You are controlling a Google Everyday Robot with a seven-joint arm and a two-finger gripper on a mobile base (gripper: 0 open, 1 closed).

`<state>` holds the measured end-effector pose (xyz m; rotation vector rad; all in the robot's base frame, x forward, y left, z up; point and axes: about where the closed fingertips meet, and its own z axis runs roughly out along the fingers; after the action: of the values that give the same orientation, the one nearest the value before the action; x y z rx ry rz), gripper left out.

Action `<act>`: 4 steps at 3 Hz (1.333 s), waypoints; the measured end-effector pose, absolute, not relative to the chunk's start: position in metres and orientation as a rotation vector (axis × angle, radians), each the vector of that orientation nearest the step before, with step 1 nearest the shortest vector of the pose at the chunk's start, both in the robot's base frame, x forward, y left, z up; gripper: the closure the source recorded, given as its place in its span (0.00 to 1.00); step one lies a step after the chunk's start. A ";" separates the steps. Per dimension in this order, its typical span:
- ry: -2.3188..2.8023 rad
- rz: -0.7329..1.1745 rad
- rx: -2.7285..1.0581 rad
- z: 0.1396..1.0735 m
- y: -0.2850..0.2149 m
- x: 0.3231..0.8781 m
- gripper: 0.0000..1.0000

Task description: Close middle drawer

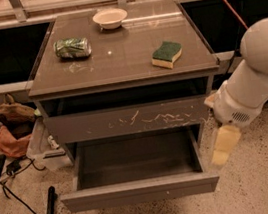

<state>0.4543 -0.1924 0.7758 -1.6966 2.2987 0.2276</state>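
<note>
The middle drawer is pulled far out of the grey-brown cabinet; its plain flat front has a tiny white speck near the centre, and its inside looks empty. Above it is the drawer front with white scratches. My gripper, with pale yellow fingers, hangs from the white arm just right of the open drawer's right side wall, pointing down and a little left. It is level with the drawer's inside and behind its front panel. It holds nothing that I can see.
On the cabinet top lie a crushed green can, a white bowl and a green-and-yellow sponge. Bags, a plastic bin and cables clutter the floor to the left. Speckled floor lies in front and to the right.
</note>
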 end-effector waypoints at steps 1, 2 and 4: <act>2.204 0.404 -1.760 0.706 -0.134 0.426 0.00; 2.148 0.636 -1.856 0.603 -0.077 0.394 0.00; 2.143 0.690 -1.831 0.582 -0.074 0.393 0.00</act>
<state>0.3930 -0.0744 0.5815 -1.8308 2.1429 0.6897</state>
